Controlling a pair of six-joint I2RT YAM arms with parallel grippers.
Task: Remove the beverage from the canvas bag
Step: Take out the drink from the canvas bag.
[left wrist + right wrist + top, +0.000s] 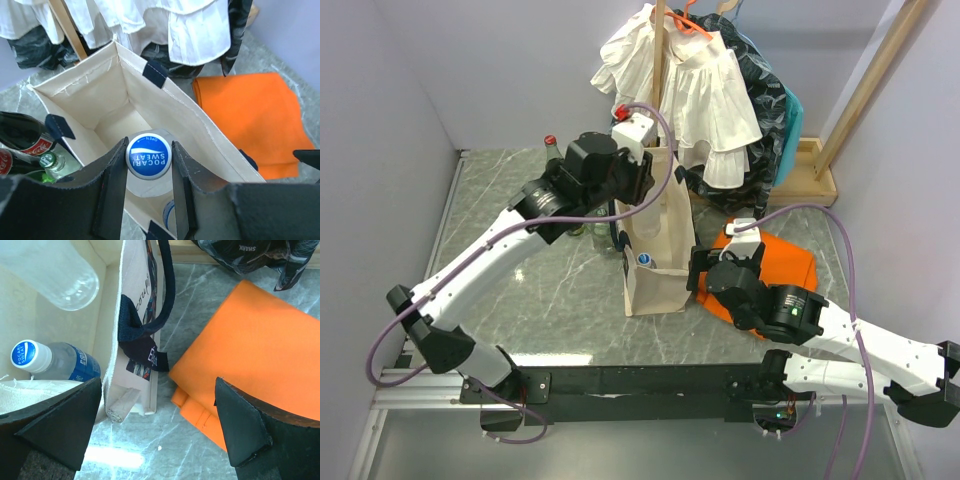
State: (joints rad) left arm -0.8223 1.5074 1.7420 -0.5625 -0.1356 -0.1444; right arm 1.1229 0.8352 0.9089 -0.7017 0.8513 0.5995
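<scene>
The tall, boxy cream-beige canvas bag (655, 285) with dark navy strap handles stands upright on the grey marbled worktop (540, 300), mouth open. The left pincer (148, 150) is positioned above the open mouth and is pinching a clear plastic beverage bottle (148, 156) by its neck. One black finger presses each side, just under the blue cap printed POCARI SWEAT. The beverage bottle hangs upright between the fingers. In the right wrist view its clear base (60, 275) is off the bag floor, with the inner bag walls around it. A second bottle (55, 362) with the same blue cap and a blue label stands on the bag floor. The right pincer (157, 385) is spread wide, low at the right side of the canvas bag, with one bag wall and a navy handle between its fingers; contact cannot be determined. A flat folded orange cloth (785, 260) lies just beside the bag on the right. Dark glass bottles with red labels (25, 140) stand outside it on the left.
</scene>
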